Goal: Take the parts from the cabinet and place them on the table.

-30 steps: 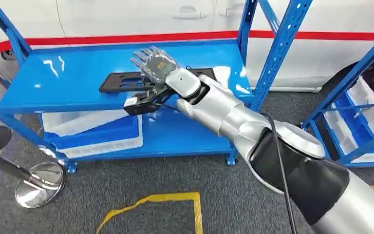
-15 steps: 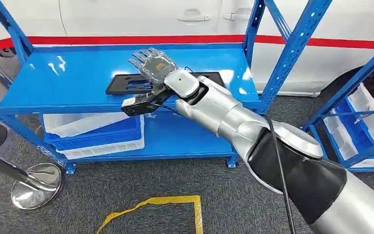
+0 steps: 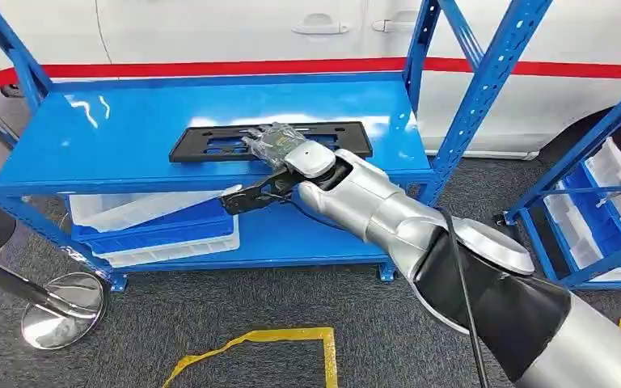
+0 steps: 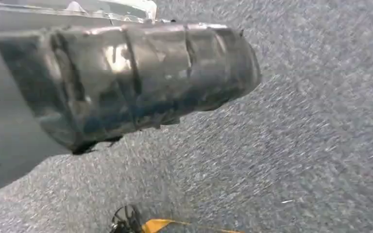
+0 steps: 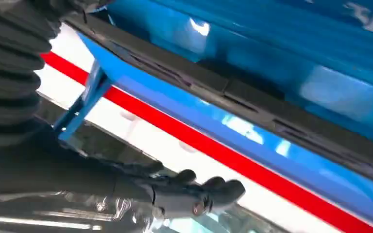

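Note:
A long flat black plastic plate [image 3: 210, 143] lies on the top shelf of the blue cabinet [image 3: 89, 137]. My right hand [image 3: 279, 145] reaches over the plate's front edge near its middle, fingers laid flat just above it. The wrist camera sticks out below the shelf's front lip. In the right wrist view the plate's edge [image 5: 252, 109] runs across, and the dark fingers [image 5: 194, 194] stretch out apart from it, holding nothing. The left wrist view shows a dark ribbed cover [image 4: 126, 82] above grey carpet; the left hand's fingers are hidden.
White and blue bins [image 3: 154, 222] sit on the lower shelf. Blue uprights [image 3: 485, 89] stand right of my arm, and a second rack with bins [image 3: 598, 202] is at far right. A chrome post base [image 3: 61, 307] and yellow floor tape [image 3: 251, 339] lie on the carpet.
My right hand has dropped from a raised, tilted pose down onto the plate's front edge, and the wrist camera has moved down past the shelf lip. The camera has shifted slightly.

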`<state>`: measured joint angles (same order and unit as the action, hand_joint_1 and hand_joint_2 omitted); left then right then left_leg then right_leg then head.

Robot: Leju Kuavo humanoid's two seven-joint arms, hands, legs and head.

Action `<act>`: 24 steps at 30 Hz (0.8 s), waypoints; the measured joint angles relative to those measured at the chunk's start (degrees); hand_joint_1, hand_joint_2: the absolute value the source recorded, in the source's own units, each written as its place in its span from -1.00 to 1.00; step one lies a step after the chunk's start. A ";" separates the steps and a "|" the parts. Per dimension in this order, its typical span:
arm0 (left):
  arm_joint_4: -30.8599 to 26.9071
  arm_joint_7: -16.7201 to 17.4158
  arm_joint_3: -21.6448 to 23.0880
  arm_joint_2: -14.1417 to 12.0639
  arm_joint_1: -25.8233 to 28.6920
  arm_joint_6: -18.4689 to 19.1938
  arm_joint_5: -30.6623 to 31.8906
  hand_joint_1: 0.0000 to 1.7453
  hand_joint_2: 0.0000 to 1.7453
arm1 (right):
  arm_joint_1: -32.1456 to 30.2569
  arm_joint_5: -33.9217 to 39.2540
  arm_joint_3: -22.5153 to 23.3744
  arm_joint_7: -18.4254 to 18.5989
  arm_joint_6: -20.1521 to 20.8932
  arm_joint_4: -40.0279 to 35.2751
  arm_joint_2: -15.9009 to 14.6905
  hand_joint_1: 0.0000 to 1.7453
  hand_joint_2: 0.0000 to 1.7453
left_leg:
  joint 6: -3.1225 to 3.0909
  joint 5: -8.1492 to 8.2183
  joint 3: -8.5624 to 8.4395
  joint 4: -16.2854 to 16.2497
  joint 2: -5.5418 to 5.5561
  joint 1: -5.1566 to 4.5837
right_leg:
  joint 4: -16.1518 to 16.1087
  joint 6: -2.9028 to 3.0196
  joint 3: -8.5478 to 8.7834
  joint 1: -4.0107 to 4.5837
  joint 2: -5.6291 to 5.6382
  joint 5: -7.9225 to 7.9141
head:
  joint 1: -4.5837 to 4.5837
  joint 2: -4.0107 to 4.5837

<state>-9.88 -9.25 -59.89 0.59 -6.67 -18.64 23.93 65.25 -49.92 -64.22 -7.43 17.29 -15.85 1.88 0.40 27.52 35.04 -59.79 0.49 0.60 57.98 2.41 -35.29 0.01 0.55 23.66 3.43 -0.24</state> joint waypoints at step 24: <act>0.00 0.28 0.00 -0.94 -0.21 -0.11 0.81 -1.00 -1.00 | -2.49 1.77 0.24 1.27 1.77 0.55 -0.13 -1.00 1.00 | -1.59 -2.40 -0.21 1.76 0.16 0.14 | 2.87 -0.99 -1.33 0.17 -0.06 0.34 | 0.07 0.00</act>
<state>-9.88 -8.96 -59.89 -0.35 -6.88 -18.75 24.74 62.76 -48.15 -63.98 -6.16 19.06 -15.30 1.75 -1.19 25.12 34.82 -58.03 0.65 0.75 60.85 1.42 -36.62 0.18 0.49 24.00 3.50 -0.24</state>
